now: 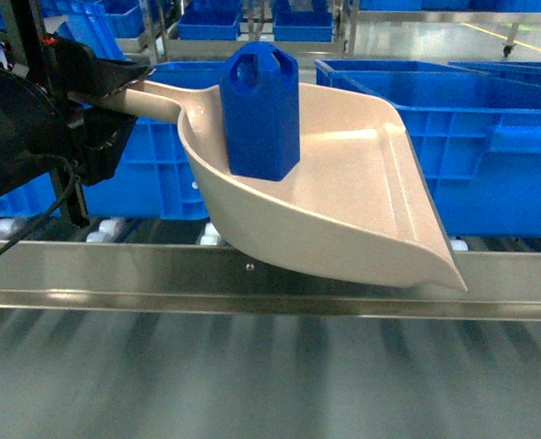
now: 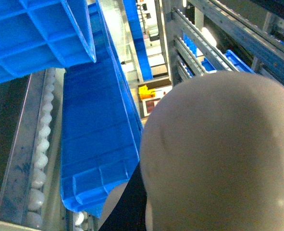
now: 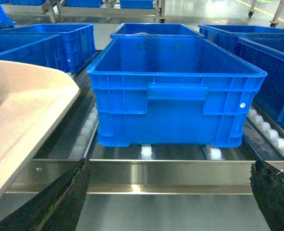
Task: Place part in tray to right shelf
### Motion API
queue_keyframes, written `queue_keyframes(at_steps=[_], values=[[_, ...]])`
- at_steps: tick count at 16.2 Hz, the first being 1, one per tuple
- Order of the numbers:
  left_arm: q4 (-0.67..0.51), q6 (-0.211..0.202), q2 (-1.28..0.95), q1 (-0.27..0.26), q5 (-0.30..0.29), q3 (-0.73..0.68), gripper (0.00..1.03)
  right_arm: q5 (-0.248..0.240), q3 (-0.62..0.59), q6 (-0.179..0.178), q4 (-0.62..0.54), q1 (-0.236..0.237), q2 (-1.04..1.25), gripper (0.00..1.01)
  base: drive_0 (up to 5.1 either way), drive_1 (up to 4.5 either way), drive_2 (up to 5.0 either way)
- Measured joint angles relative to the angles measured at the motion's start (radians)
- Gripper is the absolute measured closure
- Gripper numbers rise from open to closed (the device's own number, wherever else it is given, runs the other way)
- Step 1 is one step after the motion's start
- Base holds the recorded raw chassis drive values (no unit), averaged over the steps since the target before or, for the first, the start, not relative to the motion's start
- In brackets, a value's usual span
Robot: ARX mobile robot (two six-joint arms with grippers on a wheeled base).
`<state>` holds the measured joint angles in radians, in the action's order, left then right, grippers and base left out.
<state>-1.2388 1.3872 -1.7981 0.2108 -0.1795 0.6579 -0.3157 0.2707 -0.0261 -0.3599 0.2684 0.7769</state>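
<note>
Head view: the small bright blue plastic jerrycan-shaped part (image 1: 261, 114) stood upright inside the large beige plastic dustpan-shaped tray (image 1: 362, 197), near its back wall; the tray hung tilted over the flat front rail of the stainless steel right shelf (image 1: 252, 274), lip lowest at the right
Left gripper (image 1: 96, 114): its black body met the tray's handle, apparently carrying it, with the fingers nearly closed, gripping the handle
Left wrist view: the tray's rounded beige handle end filled the lower right of the frame, above white roller tracks (image 2: 38, 168) and large blue plastic crates (image 2: 96, 144)
Right wrist view: the right gripper (image 3: 168, 192) had its dark fingers (image 3: 60, 192) spread wide, holding nothing, facing a large blue crate (image 3: 175, 91); the tray's edge (image 3: 26, 110) showed at left
Doing it well: judged, the tray should stay level enough that the part does not topple, and be lowered clear of the crates
Writing: none readable in any view
</note>
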Motion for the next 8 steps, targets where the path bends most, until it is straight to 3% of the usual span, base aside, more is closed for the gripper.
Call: queue_keyframes(at_steps=[8], values=[[0.0, -0.001, 0.0, 0.003, 0.002, 0.002, 0.87, 0.0, 0.0, 0.0, 0.003, 0.0, 0.0, 0.03, 2.6, 2.54, -4.9]])
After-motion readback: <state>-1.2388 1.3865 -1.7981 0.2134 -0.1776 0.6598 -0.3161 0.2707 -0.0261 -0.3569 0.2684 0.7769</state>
